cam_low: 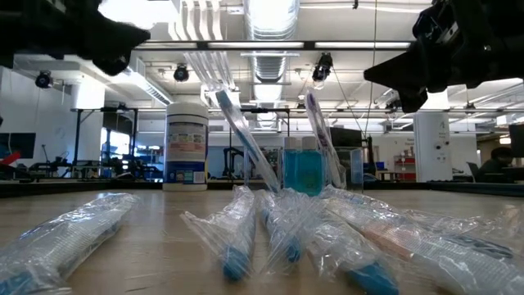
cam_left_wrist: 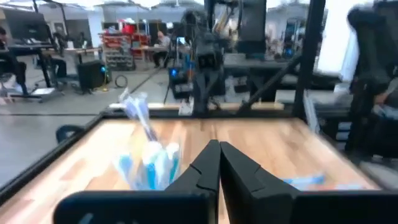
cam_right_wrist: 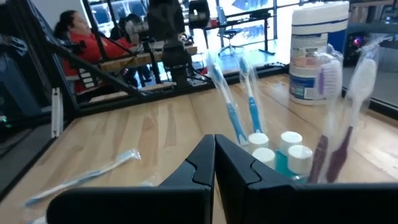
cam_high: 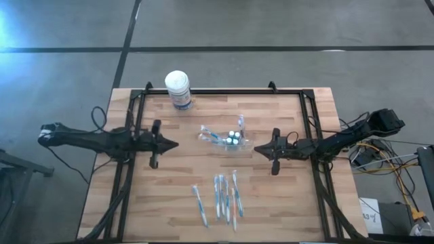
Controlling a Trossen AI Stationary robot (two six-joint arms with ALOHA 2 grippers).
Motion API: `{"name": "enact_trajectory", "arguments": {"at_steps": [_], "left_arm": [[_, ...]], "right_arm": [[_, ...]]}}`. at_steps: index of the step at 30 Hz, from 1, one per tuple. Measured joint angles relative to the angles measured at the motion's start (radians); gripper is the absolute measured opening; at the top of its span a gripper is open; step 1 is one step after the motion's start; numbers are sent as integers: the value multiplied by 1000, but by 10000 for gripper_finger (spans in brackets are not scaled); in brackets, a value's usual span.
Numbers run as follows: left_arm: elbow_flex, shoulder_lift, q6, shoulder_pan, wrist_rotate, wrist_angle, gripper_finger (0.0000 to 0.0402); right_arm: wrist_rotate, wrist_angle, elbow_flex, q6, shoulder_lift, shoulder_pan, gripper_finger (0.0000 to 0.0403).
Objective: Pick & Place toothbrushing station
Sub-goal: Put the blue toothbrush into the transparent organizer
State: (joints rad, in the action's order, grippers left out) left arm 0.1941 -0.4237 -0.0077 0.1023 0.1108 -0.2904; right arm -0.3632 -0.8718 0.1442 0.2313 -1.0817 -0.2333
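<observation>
Your toothbrushing station (cam_high: 229,138) stands mid-table on the wooden table (cam_high: 285,196), far of the wrapped toothbrushes (cam_high: 220,198). Left gripper (cam_high: 173,144) and right gripper (cam_high: 258,148) flank it, fingers closed, empty. Workshop behind.

Overhead looks straight down, low looks level across; wrists face inward, sharing the toothbrushing station (cam_high: 227,137).

White blue-labelled canister (cam_high: 178,89); clear station (cam_high: 229,138) holding blue-handled brushes, white caps.

Bare table (cam_high: 285,196) beside wrapped toothbrushes (cam_high: 220,196)
</observation>
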Motion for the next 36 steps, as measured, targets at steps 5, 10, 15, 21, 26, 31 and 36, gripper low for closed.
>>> {"name": "enact_trajectory", "arguments": {"at_steps": [5,10,15,21,26,31,36], "left_arm": [[-62,49,29,-21,0,-17,4],[-106,89,-11,-41,0,-20,5],[-143,113,-17,-43,-1,-14,3],[-145,121,-14,-43,11,-15,16],[-135,122,-33,-43,-3,-15,12],[-135,121,-36,-43,-9,-14,6],[-135,121,-48,-43,-15,-15,14]], "right_arm": [[1,-1,19,46,0,0,8],[2,1,35,85,0,0,8],[32,85,93,203,0,0,8],[76,716,428,341,-16,-54,8],[-31,1308,728,599,-149,-157,8],[-116,1605,938,793,-320,-237,8],[-102,1694,1089,853,-499,-274,8]]}}
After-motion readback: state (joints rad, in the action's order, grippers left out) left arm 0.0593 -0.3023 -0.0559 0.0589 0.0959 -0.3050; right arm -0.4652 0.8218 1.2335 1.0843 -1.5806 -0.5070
